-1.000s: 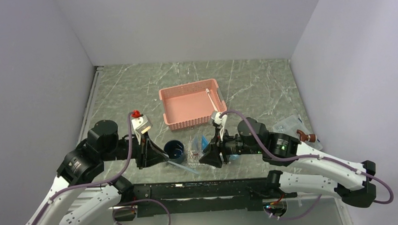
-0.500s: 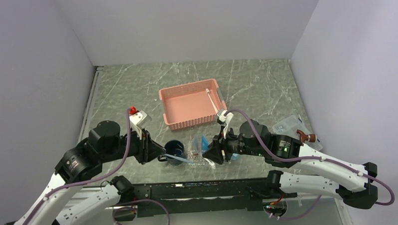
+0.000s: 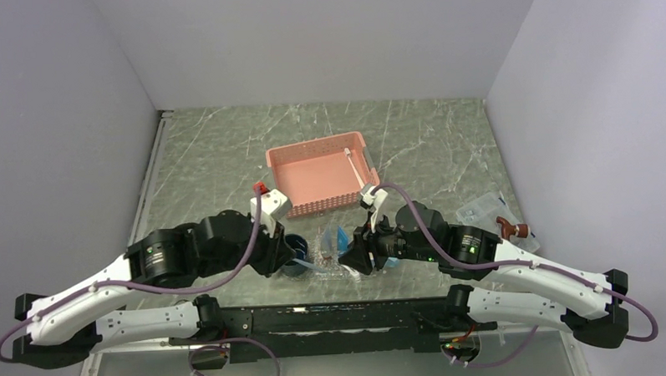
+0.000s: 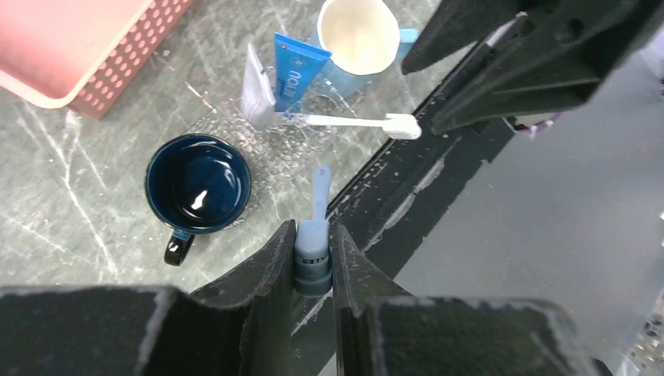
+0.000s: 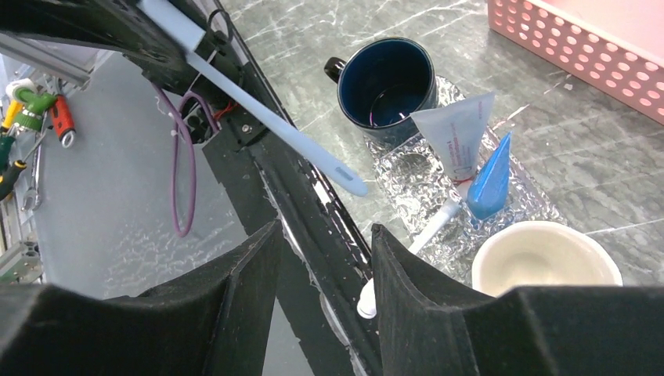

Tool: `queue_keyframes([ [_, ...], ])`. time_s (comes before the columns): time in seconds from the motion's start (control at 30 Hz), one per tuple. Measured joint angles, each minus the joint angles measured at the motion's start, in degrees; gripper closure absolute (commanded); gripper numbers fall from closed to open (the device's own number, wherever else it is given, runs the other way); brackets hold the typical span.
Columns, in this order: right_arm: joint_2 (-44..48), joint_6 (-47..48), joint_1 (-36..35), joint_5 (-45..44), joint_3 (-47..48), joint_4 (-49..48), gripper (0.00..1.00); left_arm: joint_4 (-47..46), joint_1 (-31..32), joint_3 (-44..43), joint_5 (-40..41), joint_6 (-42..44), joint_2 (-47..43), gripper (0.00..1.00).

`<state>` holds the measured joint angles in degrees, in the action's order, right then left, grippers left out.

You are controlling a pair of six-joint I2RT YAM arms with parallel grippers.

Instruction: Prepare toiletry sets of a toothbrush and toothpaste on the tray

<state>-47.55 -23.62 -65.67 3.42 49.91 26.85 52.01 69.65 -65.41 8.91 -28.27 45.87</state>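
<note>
The left gripper (image 4: 313, 235) is swinging in closer, jaws clamped on a toothbrush (image 4: 319, 188) that is jutting straight ahead of them over the edge of the tray (image 4: 291, 160), likely completing the second set. The right gripper (image 5: 322, 231) is waiting wide and empty.

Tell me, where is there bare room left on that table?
Bare marble lies behind the pink basket up to the back wall, and left of it. Crowded: the near edge, around the tray, dark mug and pale mug.
</note>
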Motion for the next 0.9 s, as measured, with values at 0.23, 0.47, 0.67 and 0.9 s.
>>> queue_keyframes([
  [0.23,1.7,-0.6,0.0,-1.4,-0.8,0.0,0.53,-0.1,2.6,-0.1,7.8,-1.4,3.1,1.0],
  [0.47,3.4,-0.7,0.0,-2.0,-1.7,-0.5,0.53,-1.1,3.4,-0.1,12.0,-1.4,3.9,1.0],
  [0.67,3.4,-0.7,0.0,-2.0,-2.7,-0.7,0.53,-2.3,3.6,0.5,12.0,-1.4,6.9,1.0],
  [0.9,3.4,-0.7,0.0,-2.0,-3.1,-0.9,0.53,-3.2,3.6,0.7,12.0,-1.4,8.6,1.0],
])
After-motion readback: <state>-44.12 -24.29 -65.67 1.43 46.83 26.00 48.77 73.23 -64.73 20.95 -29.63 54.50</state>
